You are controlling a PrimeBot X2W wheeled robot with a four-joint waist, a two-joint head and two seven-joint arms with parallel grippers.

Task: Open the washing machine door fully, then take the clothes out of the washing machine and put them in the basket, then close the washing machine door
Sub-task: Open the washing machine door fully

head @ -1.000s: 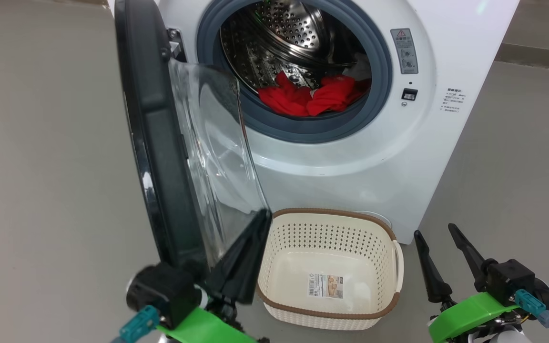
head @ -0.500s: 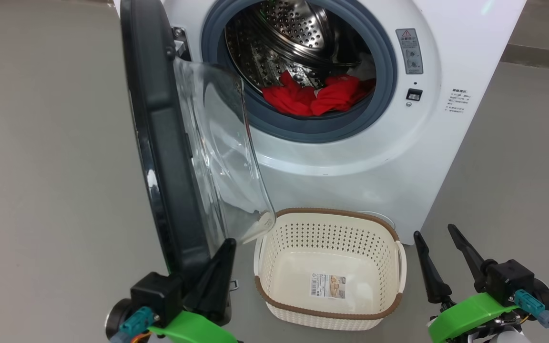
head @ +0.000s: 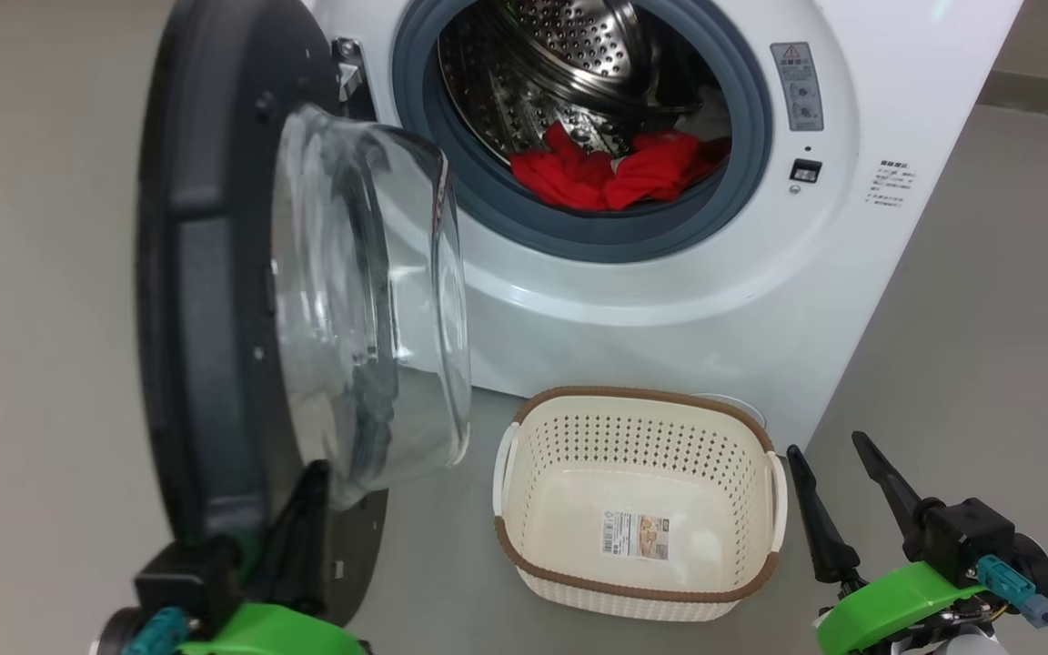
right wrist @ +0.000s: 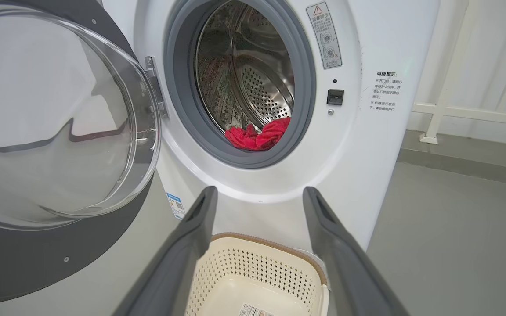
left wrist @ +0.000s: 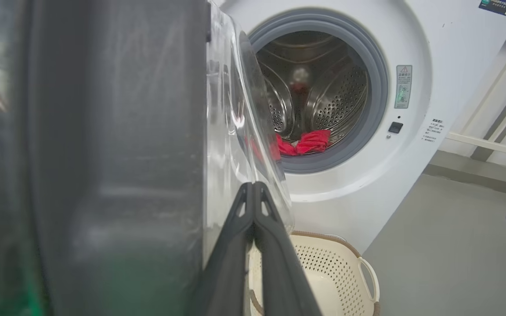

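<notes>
The white washing machine [head: 670, 300] fills the upper middle, and its door [head: 206, 273] stands swung out to the left, the glass bowl [head: 369, 300] facing right. Red clothes [head: 615, 173] lie at the front of the steel drum, also seen as clothes [right wrist: 257, 136] and clothes [left wrist: 310, 141]. The cream basket [head: 633, 446] sits on the floor below the opening with only a sticker inside. My left gripper [head: 313, 473] is shut with nothing between its fingers, its tip against the door's inner side near the lower rim, left gripper [left wrist: 253, 188]. My right gripper [head: 826, 446] stands open beside the basket's right handle, right gripper [right wrist: 259, 193].
Grey floor [head: 970, 318] lies to the right of the machine and to the left of the door. A white railing [right wrist: 455, 114] and a low ledge [right wrist: 464, 153] run behind the machine on its right side.
The door has swung further out to the left, showing more of its inner face. My shut left gripper moved left and down along it. The right gripper has stayed put.
</notes>
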